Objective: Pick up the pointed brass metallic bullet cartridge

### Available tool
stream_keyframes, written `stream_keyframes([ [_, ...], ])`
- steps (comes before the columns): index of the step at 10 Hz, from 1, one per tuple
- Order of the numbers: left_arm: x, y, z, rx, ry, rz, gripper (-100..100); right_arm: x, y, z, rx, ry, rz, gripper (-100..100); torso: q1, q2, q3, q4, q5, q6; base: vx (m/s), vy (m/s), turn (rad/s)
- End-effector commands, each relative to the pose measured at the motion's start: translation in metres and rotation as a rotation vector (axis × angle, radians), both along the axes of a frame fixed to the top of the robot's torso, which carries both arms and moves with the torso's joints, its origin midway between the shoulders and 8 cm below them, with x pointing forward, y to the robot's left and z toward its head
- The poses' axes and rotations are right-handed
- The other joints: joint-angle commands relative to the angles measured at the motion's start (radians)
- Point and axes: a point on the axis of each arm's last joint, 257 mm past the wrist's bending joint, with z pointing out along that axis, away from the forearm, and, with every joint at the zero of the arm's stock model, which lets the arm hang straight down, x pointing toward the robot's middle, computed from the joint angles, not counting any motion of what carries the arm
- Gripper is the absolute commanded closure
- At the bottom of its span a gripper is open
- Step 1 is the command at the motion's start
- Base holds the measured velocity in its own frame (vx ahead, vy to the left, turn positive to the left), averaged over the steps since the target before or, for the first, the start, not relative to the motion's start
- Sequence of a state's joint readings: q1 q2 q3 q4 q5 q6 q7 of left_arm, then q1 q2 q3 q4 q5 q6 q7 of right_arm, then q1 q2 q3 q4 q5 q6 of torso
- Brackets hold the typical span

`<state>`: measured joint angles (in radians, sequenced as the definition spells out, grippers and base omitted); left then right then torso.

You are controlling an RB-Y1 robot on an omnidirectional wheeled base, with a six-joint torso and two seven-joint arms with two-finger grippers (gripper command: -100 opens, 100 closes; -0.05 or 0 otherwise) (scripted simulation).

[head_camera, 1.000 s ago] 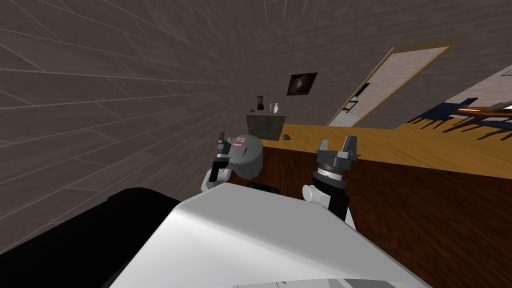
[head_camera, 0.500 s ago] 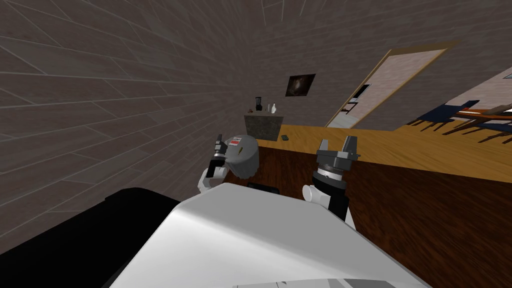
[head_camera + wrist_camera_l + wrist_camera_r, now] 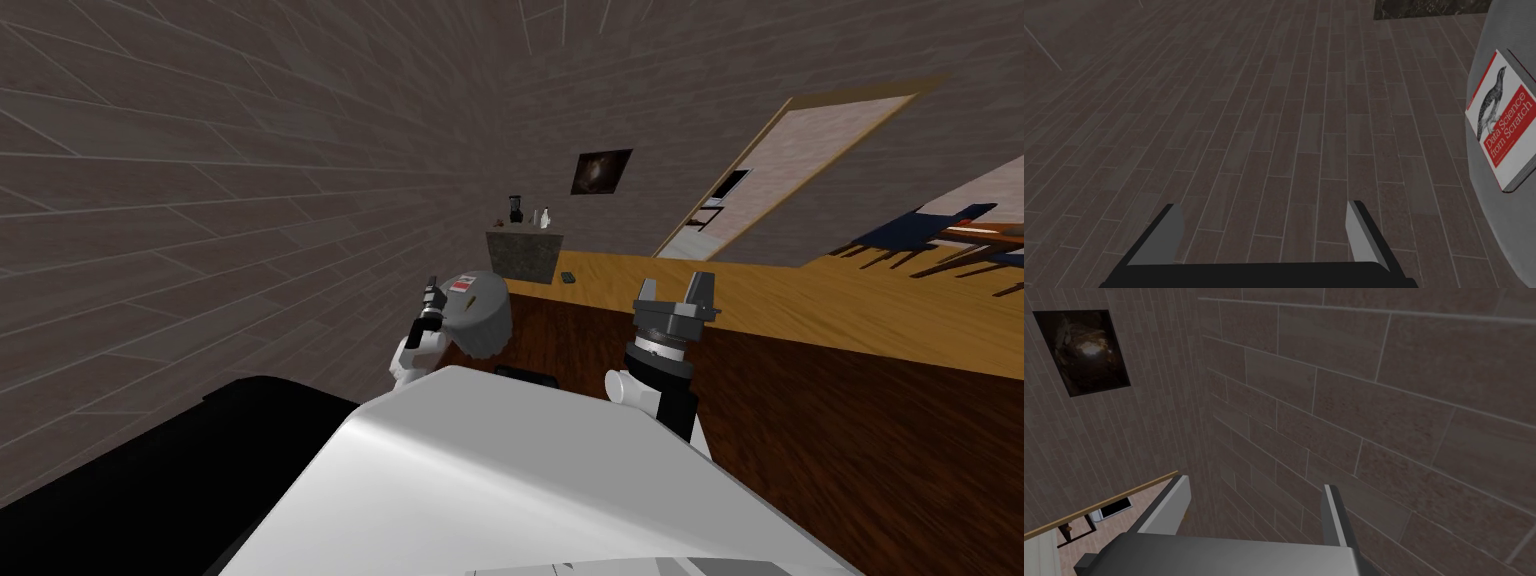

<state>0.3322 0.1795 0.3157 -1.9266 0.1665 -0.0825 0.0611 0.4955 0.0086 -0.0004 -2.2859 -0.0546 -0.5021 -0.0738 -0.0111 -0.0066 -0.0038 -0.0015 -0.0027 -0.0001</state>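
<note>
Left gripper (image 3: 431, 293): fingers apart, empty, in front of grey-brown brick wall, just beside round grey table (image 3: 487, 325). Table top: red-and-white book (image 3: 1501, 122); bullet cartridge too small to tell there. Right gripper (image 3: 677, 290): fingers apart, empty, raised, well apart from table.

Right gripper (image 3: 1255, 484): two light grey fingers (image 3: 1173, 504) spread apart.
Brick wall (image 3: 1384, 408): grey-brown, straight ahead of the jaws.
Framed picture (image 3: 1081, 350): dark, wall-hung, off to one side of the jaws.
</note>
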Motion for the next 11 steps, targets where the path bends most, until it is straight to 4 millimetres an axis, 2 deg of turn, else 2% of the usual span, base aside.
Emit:
stream_keyframes([
  [1,-0.001,0.019,-0.015,-0.025,0.040,0.024,-100,0.000,0.000,0.000,0.000,0.000,0.000,0,0.000,0.000,0.000,0.000,0.000,0.000,0.068,-0.136,0.021],
  [3,-0.007,0.057,-0.045,-0.086,0.115,0.087,-100,0.000,0.000,0.000,0.000,0.000,0.000,0,0.004,0.000,0.000,0.000,0.001,0.000,0.102,-0.134,0.056],
  [4,-0.007,0.058,-0.050,-0.093,0.131,0.090,-100,0.000,0.000,0.000,0.000,0.000,0.000,0,0.002,-0.002,-0.001,0.000,0.001,0.000,0.091,-0.124,0.047],
  [5,-0.013,0.077,-0.067,-0.130,0.174,0.124,-100,0.000,0.000,0.000,0.000,0.000,0.000,0,0.003,-0.001,-0.001,0.000,0.001,0.000,0.098,-0.108,0.047],
  [6,-0.018,0.094,-0.077,-0.161,0.199,0.153,-100,0.000,0.000,0.000,0.000,0.000,0.000,0,0.005,-0.001,0.000,0.000,0.001,0.000,0.148,-0.131,0.092],
  [7,-0.020,0.096,-0.087,-0.173,0.225,0.159,-100,0.000,0.000,0.000,0.000,0.000,0.000,0,0.004,-0.003,-0.002,-0.001,0.001,0.000,0.108,-0.103,0.044],
  [8,-0.028,0.113,-0.104,-0.214,0.266,0.194,-100,0.000,0.000,0.000,0.000,0.000,0.000,0,0.005,-0.002,-0.001,-0.001,0.001,0.000,0.135,-0.098,0.049],
  [9,-0.028,0.113,-0.106,-0.217,0.273,0.194,-100,0.000,0.000,0.000,0.000,0.000,0.000,0,0.006,-0.003,-0.002,-0.001,0.001,0.000,0.112,-0.071,0.040],
  [10,-0.038,0.130,-0.122,-0.257,0.307,0.229,-100,0.000,0.000,0.000,0.000,0.000,0.000,0,0.007,-0.002,-0.001,-0.001,0.001,0.000,0.118,-0.074,0.063],
  [11,-0.039,0.130,-0.126,-0.264,0.322,0.230,-100,0.000,0.000,0.000,0.000,0.000,0.000,0,0.007,-0.002,-0.001,0.000,0.002,0.000,0.108,-0.073,0.045],
])
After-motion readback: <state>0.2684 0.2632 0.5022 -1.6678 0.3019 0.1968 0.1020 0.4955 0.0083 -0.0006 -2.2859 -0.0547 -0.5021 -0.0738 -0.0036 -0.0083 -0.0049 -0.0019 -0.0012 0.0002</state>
